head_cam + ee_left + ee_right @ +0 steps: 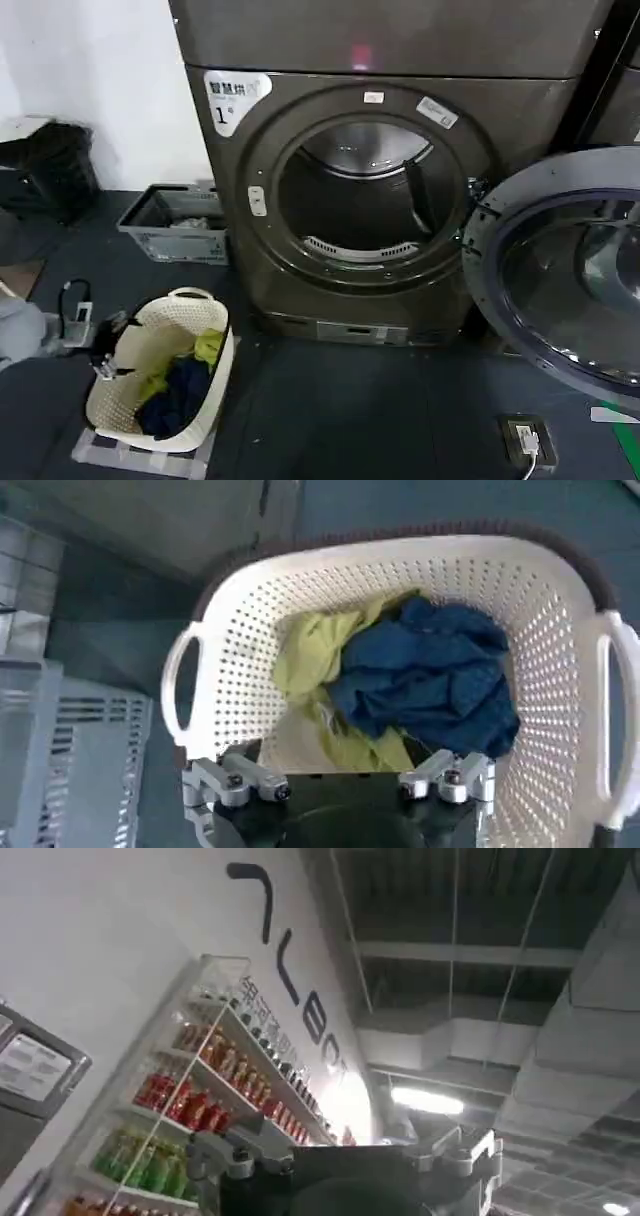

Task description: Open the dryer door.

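The bronze-grey dryer carries a "1" label. Its dryer door stands swung wide open to the right, grey inner ring and dark glass facing me. The steel drum is exposed. My left gripper hangs above a white laundry basket, apart from the door. My right gripper points up toward a ceiling and a wall shelf of bottles, with nothing near it.
The white basket on the floor at the left holds blue cloth and yellow-green cloth. A grey crate stands beside the dryer. A floor socket lies at the lower right. A neighbouring machine stands behind the open door.
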`<state>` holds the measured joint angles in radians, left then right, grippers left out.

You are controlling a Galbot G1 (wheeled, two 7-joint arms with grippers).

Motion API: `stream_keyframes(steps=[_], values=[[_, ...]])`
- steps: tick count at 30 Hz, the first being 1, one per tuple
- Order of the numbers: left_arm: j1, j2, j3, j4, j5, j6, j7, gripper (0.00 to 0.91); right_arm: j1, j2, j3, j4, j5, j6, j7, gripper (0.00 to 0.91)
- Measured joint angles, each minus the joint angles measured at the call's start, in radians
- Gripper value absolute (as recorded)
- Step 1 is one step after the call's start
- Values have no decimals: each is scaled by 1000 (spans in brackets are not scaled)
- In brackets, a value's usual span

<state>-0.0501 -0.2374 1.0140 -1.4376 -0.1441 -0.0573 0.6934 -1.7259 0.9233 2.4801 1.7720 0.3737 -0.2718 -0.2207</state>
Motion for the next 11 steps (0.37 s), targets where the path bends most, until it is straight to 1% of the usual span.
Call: stream_keyframes(steps=[11], values=[[-3, 0, -2, 11, 10, -4, 8, 907, -21, -4, 43, 4, 1, 0, 2, 907]])
